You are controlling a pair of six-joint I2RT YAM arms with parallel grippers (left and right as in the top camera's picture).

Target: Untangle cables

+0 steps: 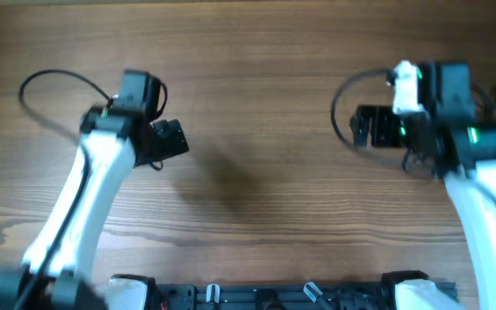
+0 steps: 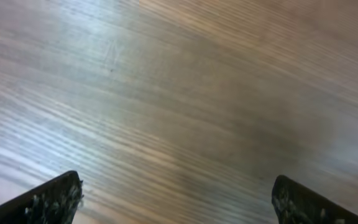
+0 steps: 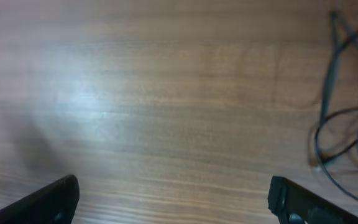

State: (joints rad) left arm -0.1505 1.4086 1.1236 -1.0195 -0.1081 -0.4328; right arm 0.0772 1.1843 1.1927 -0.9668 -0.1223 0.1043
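Black, very thin cables (image 3: 316,144) lay in loose loops on the wooden tabletop (image 3: 166,93), at the right edge of the right wrist view and apart from that arm's fingers. The right end effector (image 3: 173,200) stood wide open and held nothing. The left end effector (image 2: 176,202) was likewise spread wide above the wood grain, gripping nothing.

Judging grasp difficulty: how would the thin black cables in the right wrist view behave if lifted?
The cables lie in loose curved loops, so they are probably floppy and would drape from a pinch. They are very thin, so likely light and slip-prone. Strands cross, so lifting one may drag others.
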